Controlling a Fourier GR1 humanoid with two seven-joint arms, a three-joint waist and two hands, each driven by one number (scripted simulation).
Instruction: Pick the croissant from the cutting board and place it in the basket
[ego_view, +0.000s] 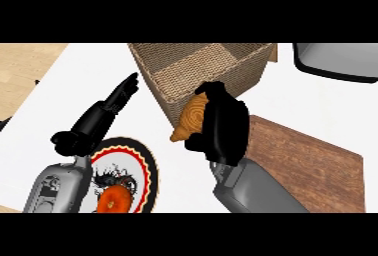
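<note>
Black right hand (221, 127) curled round the golden-brown flaky croissant (193, 116), carried off the dark wooden cutting board (310, 160) and just short of the woven tan basket (199, 67). Best lifted above the near rim ahead of the hand, then moved forward over the opening before letting go. Left hand (103, 117) resting with straight fingers, well to the side. Below it, a black-rimmed patterned plate (148, 170) bearing an orange round item (114, 199). Grey tray (336, 60) beyond, clear of the path.
</note>
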